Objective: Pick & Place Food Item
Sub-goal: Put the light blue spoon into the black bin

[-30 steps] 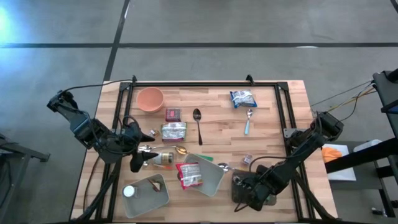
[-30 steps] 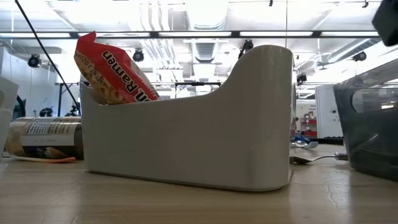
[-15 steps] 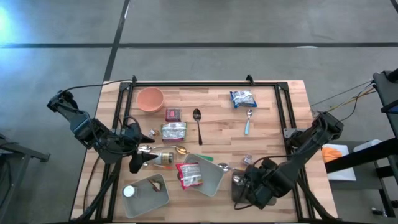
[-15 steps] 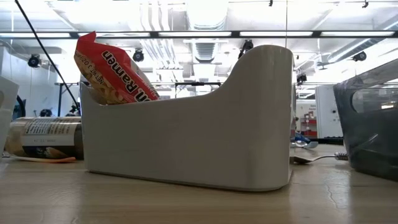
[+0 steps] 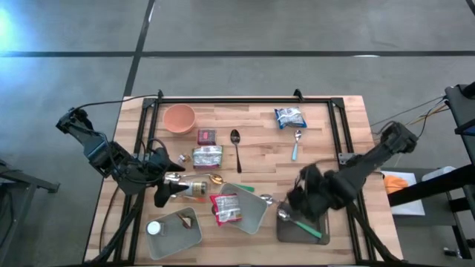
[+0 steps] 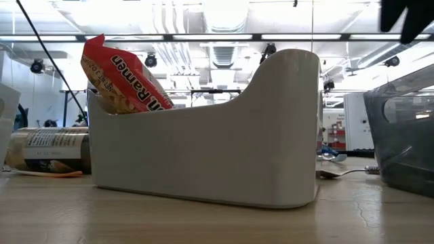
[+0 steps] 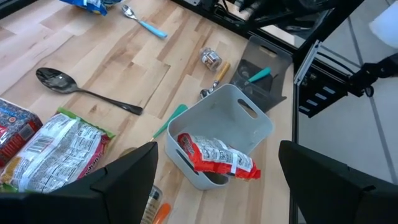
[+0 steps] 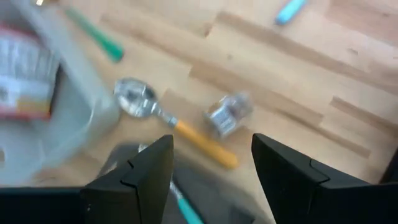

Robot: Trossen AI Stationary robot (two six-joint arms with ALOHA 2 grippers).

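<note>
High view: the wooden counter (image 5: 326,141) is carrying a spread of food packets, spoons and bins, with an arm sitting at its left and right sides.
Ramen packet: the red ramen packet (image 5: 225,208) is lying inside the pale grey bin (image 5: 256,215); in the low view its top corner (image 6: 119,74) is poking up above the bin's wall (image 6: 224,152).
Right tool: the right tool (image 5: 303,199) is hanging above the dark tray (image 5: 293,231), just beside the grey bin. Its fingers are standing partly apart with nothing between them, and the right wrist view is showing the dark tray below them.
Dark tray: it's holding a green-handled utensil (image 5: 310,228); a metal spoon with a yellow handle (image 8: 168,121) is lying just beside it, near a small foil-wrapped piece (image 8: 227,114).
Left tool: the left tool (image 5: 165,185) is waiting on the counter's left side, fingers spread wide, gripping nothing.
Other stuff: a green-edged snack packet (image 7: 59,149) and a black spoon (image 7: 81,87) are lying near the middle, a terracotta bowl (image 5: 179,117) and a blue packet (image 5: 289,116) farther back.
</note>
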